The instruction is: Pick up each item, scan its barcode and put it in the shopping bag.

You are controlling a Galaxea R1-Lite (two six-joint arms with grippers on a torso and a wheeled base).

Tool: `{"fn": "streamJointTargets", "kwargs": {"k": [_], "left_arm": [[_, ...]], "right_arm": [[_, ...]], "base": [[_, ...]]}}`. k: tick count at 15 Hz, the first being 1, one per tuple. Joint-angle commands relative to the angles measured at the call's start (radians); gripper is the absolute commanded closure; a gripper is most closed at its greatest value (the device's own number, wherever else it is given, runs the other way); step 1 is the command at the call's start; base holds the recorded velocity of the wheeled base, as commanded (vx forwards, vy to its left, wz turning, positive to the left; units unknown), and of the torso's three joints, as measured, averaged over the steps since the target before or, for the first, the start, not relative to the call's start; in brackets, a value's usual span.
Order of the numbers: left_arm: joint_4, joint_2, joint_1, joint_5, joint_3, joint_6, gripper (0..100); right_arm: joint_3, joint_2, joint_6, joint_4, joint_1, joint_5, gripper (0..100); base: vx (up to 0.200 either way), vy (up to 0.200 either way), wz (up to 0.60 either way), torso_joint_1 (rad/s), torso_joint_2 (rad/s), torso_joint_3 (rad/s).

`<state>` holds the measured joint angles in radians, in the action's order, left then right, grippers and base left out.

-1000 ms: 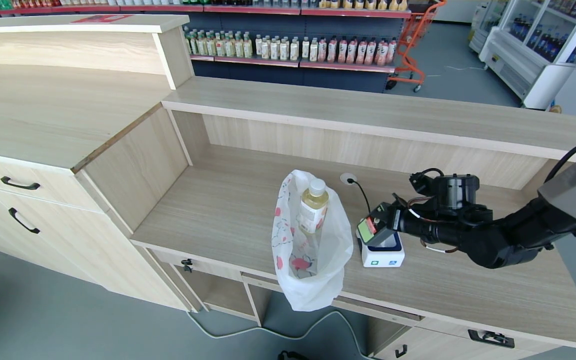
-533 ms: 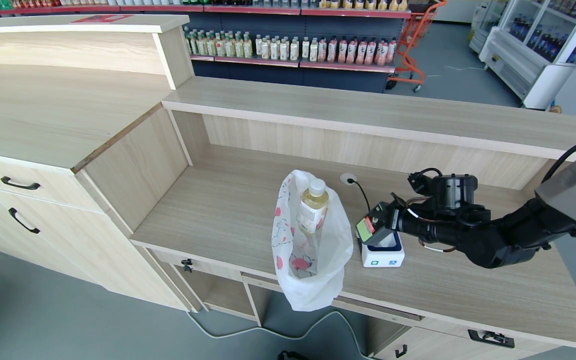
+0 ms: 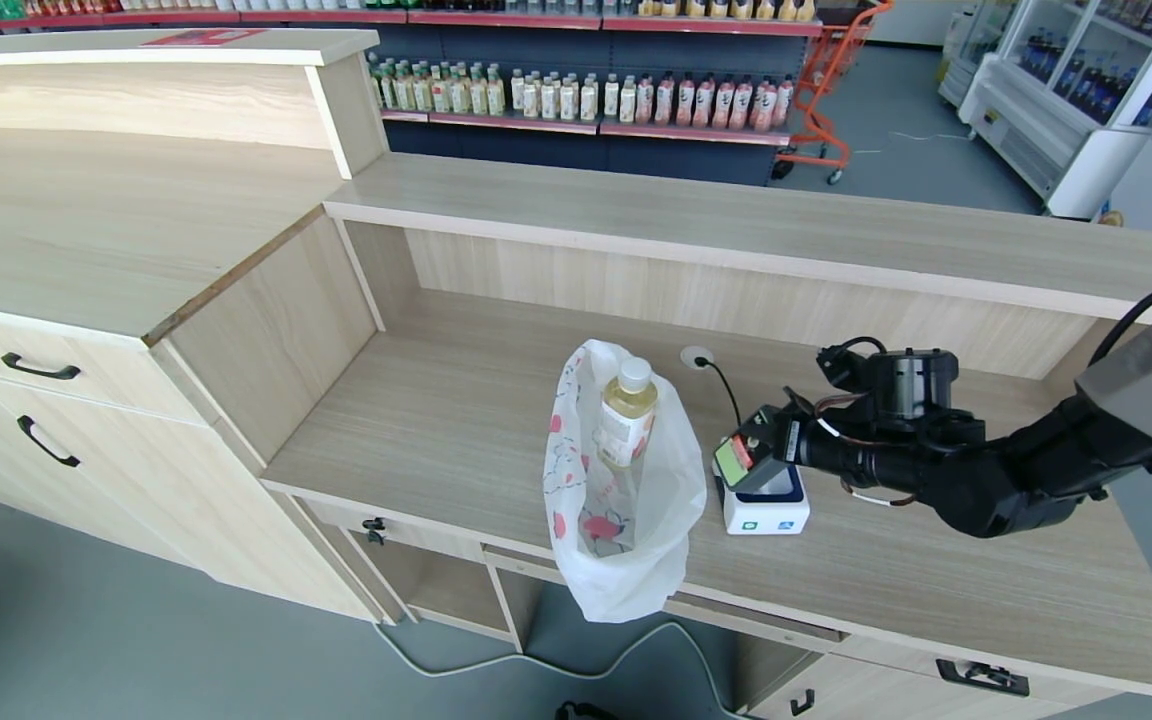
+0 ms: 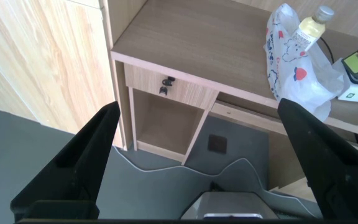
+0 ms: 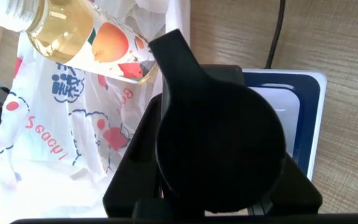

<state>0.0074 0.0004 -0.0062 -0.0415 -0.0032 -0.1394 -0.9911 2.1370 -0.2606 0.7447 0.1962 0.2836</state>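
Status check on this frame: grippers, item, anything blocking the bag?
Left gripper open, empty, off the counter. Right gripper shut on small box over scanner. Shopping bag open beside it, bottle inside; path clear.

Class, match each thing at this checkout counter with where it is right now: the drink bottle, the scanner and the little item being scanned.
Things
1. clear plastic bottle of pale yellow drink
2. white box-shaped scanner with blue top
3. small green-and-red item

Places
A. held over the scanner in the right gripper
B. on the light wooden counter, beside the bag
C. inside the white printed plastic shopping bag

Pairs: 1-C, 2-B, 3-A
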Motion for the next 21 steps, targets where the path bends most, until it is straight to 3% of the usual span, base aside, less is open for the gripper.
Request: {"fn": "streamJointTargets", "kwargs": {"k": [1, 3, 4, 6, 9, 12, 16, 18, 21], "left_arm": [[0.000, 0.000, 0.000, 0.000, 0.000, 0.000, 0], [0.000, 0.000, 0.000, 0.000, 0.000, 0.000, 0], [0.000, 0.000, 0.000, 0.000, 0.000, 0.000, 0], [0.000, 0.000, 0.000, 0.000, 0.000, 0.000, 0], [0.000, 0.000, 0.000, 0.000, 0.000, 0.000, 0], [0.000, 0.000, 0.000, 0.000, 0.000, 0.000, 0], [0.000, 0.000, 0.000, 0.000, 0.000, 0.000, 0], [0.000, 0.000, 0.000, 0.000, 0.000, 0.000, 0], [0.000, 0.000, 0.000, 0.000, 0.000, 0.000, 0]], "right_arm": [[0.091, -0.158, 0.132, -0.010, -0.001, 0.003, 100], [0.273, -0.335, 0.399, -0.011, -0.023, -0.001, 100], [0.414, -0.440, 0.658, 0.030, -0.098, 0.002, 100], [0.471, -0.539, 0.885, 0.044, -0.165, 0.009, 100], [0.471, -0.545, 0.959, 0.094, -0.184, 0.016, 100], [0.480, -0.585, 1.035, 0.102, -0.152, 0.126, 100], [0.476, -0.572, 1.046, 0.113, -0.007, 0.146, 100], [0.473, -0.517, 1.048, 0.114, 0.066, 0.147, 100], [0.474, -0.396, 1.045, 0.107, 0.080, 0.146, 100]], "base": [[0.000, 0.000, 0.00, 0.000, 0.00, 0.000], [0.000, 0.000, 0.00, 0.000, 0.00, 0.000], [0.000, 0.000, 0.00, 0.000, 0.00, 0.000], [0.000, 0.000, 0.00, 0.000, 0.00, 0.000], [0.000, 0.000, 0.00, 0.000, 0.00, 0.000], [0.000, 0.000, 0.20, 0.002, 0.00, -0.001], [0.000, 0.000, 0.60, 0.000, 0.00, 0.005], [0.000, 0.000, 0.00, 0.000, 0.00, 0.000], [0.000, 0.000, 0.00, 0.000, 0.00, 0.000]]}}
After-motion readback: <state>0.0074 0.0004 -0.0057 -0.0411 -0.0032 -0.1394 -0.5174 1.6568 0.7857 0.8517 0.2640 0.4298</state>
